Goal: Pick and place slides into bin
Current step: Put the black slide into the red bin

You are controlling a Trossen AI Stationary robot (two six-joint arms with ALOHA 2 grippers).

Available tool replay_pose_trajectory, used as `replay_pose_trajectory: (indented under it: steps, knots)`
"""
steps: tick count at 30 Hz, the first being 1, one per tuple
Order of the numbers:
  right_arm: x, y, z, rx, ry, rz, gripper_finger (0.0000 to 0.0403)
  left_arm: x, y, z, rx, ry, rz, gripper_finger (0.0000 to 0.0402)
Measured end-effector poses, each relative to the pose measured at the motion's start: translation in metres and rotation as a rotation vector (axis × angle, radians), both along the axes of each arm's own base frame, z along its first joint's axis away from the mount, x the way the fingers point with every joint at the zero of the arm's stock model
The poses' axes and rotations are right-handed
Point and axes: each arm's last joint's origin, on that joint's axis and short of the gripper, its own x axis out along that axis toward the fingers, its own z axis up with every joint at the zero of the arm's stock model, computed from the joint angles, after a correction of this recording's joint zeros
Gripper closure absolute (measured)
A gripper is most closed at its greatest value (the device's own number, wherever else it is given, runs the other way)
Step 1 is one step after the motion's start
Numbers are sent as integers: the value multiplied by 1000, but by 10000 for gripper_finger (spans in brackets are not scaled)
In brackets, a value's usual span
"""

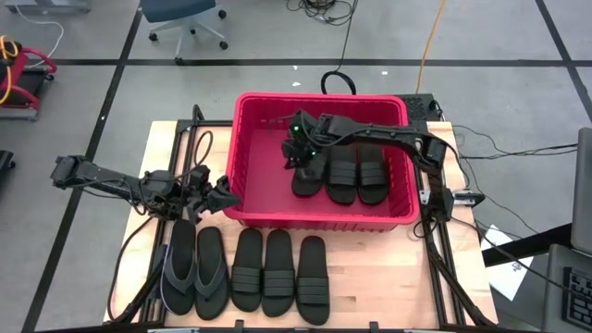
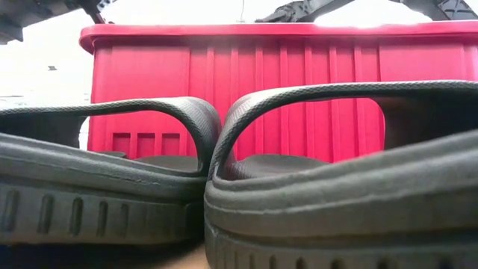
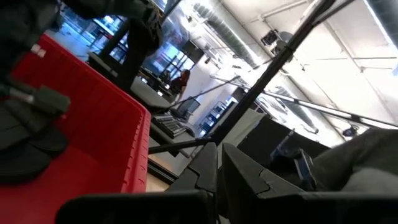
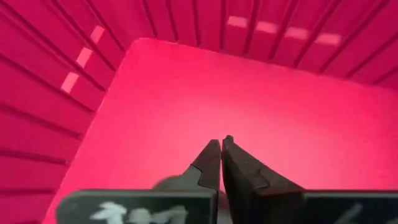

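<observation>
Three slides (image 1: 343, 172) are already lying in the bin (image 1: 253, 110), side by side against its right half, long axes running from the bin's near wall to its far wall. Three more (image 1: 265, 273) and a pair of flip-flops are lined up on the worktop (image 1: 370, 287) just in front of the bin, the same way round. The right gripper (image 4: 221, 148) is held inside the bin beside the leftmost slide, fingers pressed together on nothing, so a placement appears finished. The left gripper (image 3: 219, 163), fingers also closed and empty, is poised at the bin's front-left corner; a descent onto the nearest worktop slide seems due next.
</observation>
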Motion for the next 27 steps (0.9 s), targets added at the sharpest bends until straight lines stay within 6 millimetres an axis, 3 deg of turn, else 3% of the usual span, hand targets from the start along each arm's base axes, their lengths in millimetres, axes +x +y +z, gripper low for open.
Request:
replay_pose_trajectory:
  steps: [6, 17, 21, 27]
  knots:
    - [8, 2, -32, 60, 86, 0, 402, 0, 1, 0, -32, 5, 16, 380]
    - [33, 29, -73, 79, 115, 45, 403, 0, 1, 0, -74, 14, 7, 380]
    - [28, 32, -88, 18, 229, 44, 403, 0, 1, 0, -80, 14, 5, 380]
    - [15, 23, -92, 12, 345, 23, 403, 0, 1, 0, -75, 15, 5, 380]
